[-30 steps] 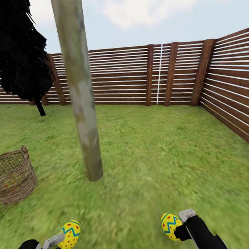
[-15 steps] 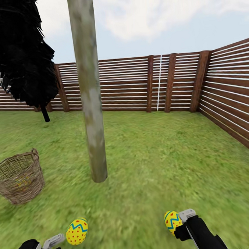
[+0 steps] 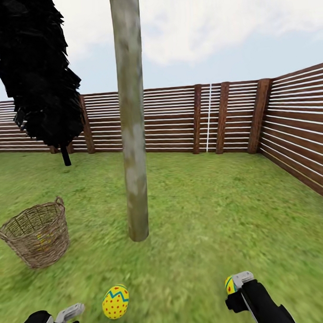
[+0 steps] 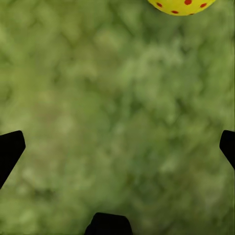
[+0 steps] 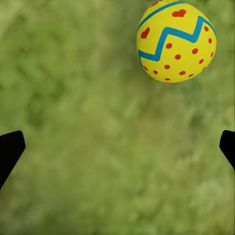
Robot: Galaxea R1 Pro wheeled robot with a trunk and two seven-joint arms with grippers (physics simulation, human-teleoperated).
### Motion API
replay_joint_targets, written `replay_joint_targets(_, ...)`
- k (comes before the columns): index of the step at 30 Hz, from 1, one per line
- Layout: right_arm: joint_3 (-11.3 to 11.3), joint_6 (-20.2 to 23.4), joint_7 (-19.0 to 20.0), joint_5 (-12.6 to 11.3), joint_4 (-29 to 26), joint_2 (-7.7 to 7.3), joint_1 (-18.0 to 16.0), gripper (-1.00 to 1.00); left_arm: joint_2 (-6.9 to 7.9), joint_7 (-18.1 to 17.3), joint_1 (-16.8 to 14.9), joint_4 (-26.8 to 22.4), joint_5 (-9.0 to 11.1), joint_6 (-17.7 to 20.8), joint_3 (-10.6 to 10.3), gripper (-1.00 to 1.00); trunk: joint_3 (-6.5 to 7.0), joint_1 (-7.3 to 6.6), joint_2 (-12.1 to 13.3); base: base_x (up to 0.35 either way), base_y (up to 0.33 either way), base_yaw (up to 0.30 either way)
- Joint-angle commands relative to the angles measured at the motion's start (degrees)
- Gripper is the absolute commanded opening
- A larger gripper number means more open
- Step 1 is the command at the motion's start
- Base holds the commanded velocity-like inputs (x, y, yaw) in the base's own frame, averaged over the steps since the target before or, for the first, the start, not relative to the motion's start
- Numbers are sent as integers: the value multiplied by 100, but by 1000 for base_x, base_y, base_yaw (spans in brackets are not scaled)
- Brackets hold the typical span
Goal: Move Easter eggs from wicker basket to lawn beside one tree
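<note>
Since a second ago the camera has lifted, so the fence and the trunk sit lower in the head view. The left egg, which was at the left gripper before, is now clear of it, on or just above the grass a little to its right. The right egg was at the tip of the right gripper; now it is mostly hidden behind that gripper.

In the left wrist view the dark fingertips stand at the two edges of the picture, so the jaws are wide, with nothing between them; the yellow egg with red dots lies beyond them on the lawn. In the right wrist view the fingertips are spread the same way, jaws wide, and the egg with its blue zigzag band, red dots and hearts is ahead of them, not gripped; I cannot tell if it touches the grass.

The eggs are smooth and matte. The lawn is short, mottled and blurred. The trunk is thin, straight and pale grey-green, beyond the two eggs. The basket, of brown open weave and narrower at the base, stands left of the trunk; something yellow shows faintly through its wall. A black ragged tree is far left, before the slat fence.
</note>
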Motion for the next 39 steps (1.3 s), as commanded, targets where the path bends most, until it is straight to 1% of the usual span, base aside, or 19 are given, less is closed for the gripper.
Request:
replay_joint_targets(1, -12, 20, 53, 62, -7, 5, -2, 100, -2, -16, -2, -6, 1, 31, 18, 100, 16, -4, -1, -4, 32, 0)
replay_joint_targets(17, -8, 17, 54, 56, 39, 14, -2, 100, -2, -23, -2, -4, 6, 31, 18, 100, 303, -48, 26, 0, 49, 14)
replay_joint_targets(23, -11, 24, 51, 65, 49, 20, -2, 100, -2, -26, -2, -4, 8, 23, 15, 100, 361, -179, 267, 0, 93, 1)
replay_joint_targets(33, -19, 26, 51, 62, 50, 12, -2, 100, -2, -34, -2, -4, -1, 30, 5, 100, 451, -399, 668, 0, 317, 0)
replay_joint_targets(39, -20, 20, 54, 49, 50, 11, -2, 100, -2, -34, -2, -4, -1, 31, 8, 100, 550, -531, 908, 0, 336, 0)
